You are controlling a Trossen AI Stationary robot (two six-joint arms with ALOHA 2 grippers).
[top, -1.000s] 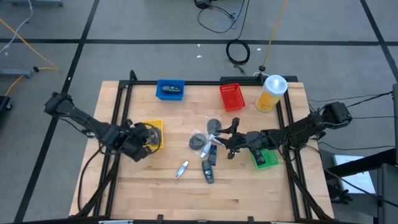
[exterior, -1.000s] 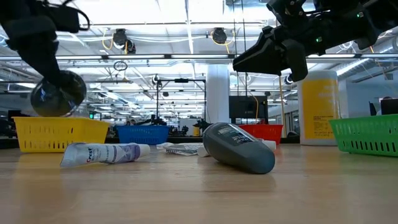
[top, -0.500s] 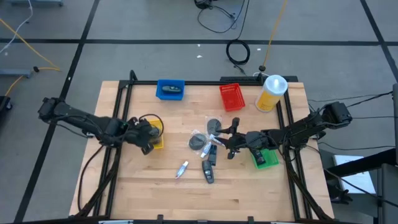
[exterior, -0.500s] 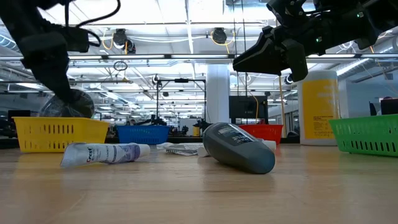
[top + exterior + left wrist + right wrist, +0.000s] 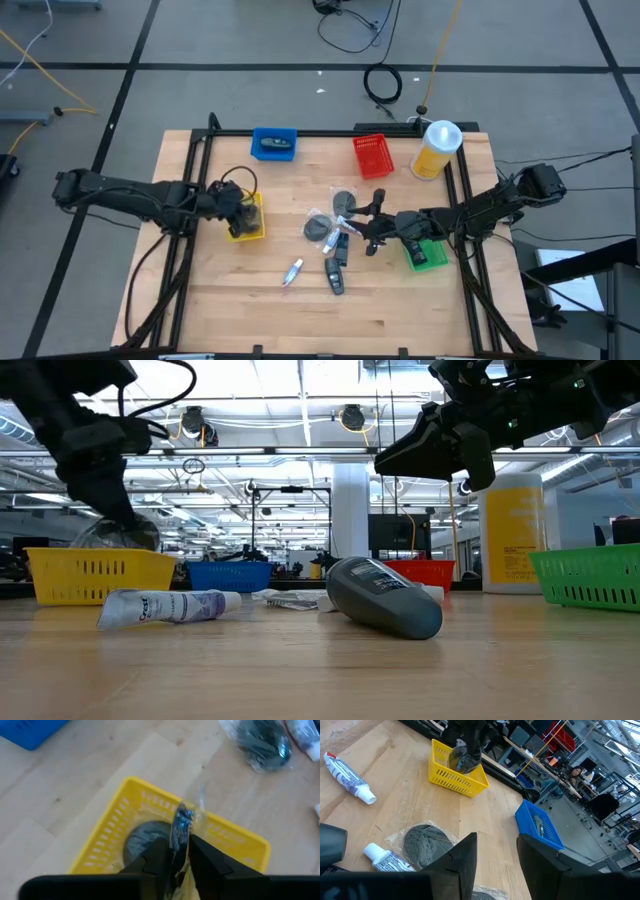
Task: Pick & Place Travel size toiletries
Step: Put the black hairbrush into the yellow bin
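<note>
Bright overhead light, soft shadows

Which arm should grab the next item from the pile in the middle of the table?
Probably the right: its open claw hangs over the wrapped grey disc. The left claw is at the yellow plastic bin, shut on a clear wrapper.
</note>
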